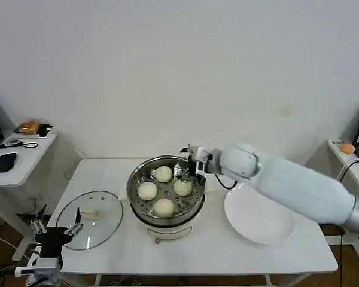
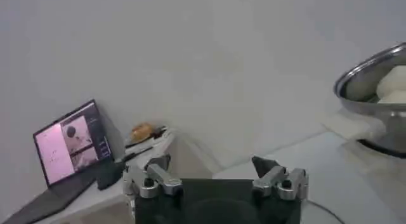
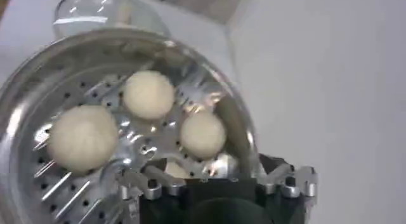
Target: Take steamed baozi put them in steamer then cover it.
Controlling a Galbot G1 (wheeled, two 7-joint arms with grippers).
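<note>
With all four steamed baozi already sitting on the perforated tray of the steamer, which stands mid-surface between the glass lid and the white plate, what remains is getting the right arm out cleanly and then covering the pot. The right gripper hangs over the far right part of the rim, just above the bun nearest it; its jaws stand apart and hold nothing, which the right wrist view bears out, looking down past the spread fingers onto three buns.

To do this step well, I judge the right gripper should rise straight up before it swings away toward the plate, so that neither finger catches the steel rim or nudges a bun out of place. The jaws need no closing first.

The left gripper waits at the near left corner of the surface, beside the lid's edge, jaws open and empty. The lid lies flat with its pale knob upward. A good cover would take the knob squarely, lift the lid level, carry it across above the rim, and lower it centred so its edge seats all round. Releasing it off-centre risks the glass sliding off.
</note>
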